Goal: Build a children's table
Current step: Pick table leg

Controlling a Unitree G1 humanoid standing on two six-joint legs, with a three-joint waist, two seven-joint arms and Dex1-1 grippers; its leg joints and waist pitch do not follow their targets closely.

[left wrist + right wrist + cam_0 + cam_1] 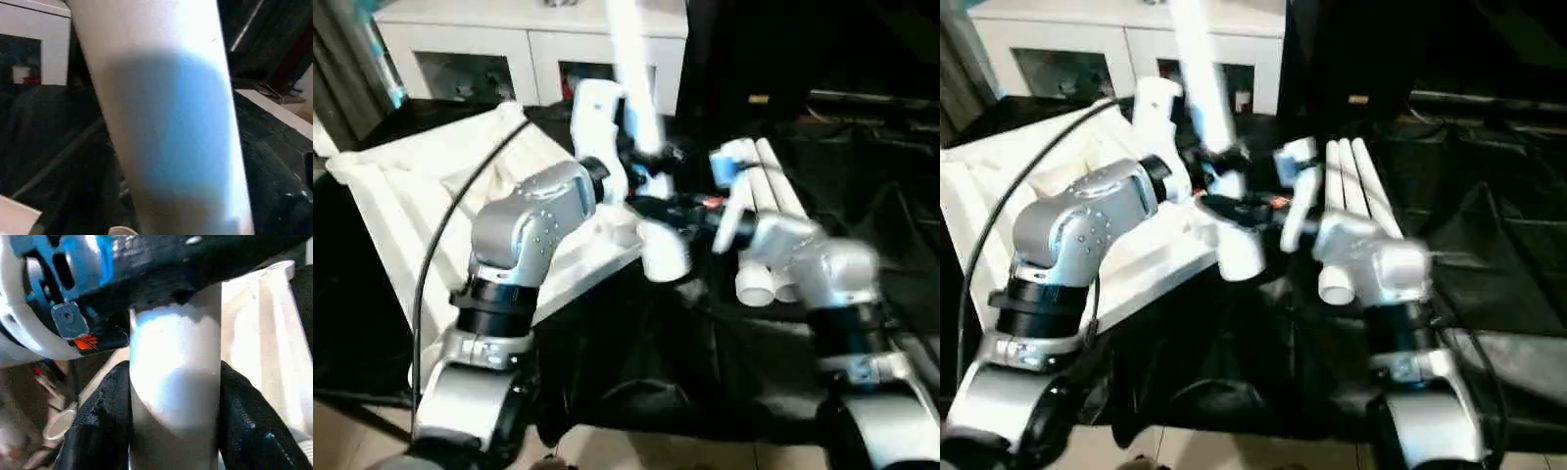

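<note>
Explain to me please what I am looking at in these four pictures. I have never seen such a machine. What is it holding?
This is a humanoid robot with two silver arms. Two pictures come from cameras in its head, looking down over the arms. The other two come from cameras on its wrists.

Both arms meet on one white table leg, which stands tilted between them. The right wrist picture shows the right gripper with its black fingers on either side of the leg. The left wrist picture shows that leg very close.

The upturned white tabletop lies on a surface covered in black cloth, on the robot's left. More spare legs lie side by side on its right. A white cabinet stands behind.
</note>
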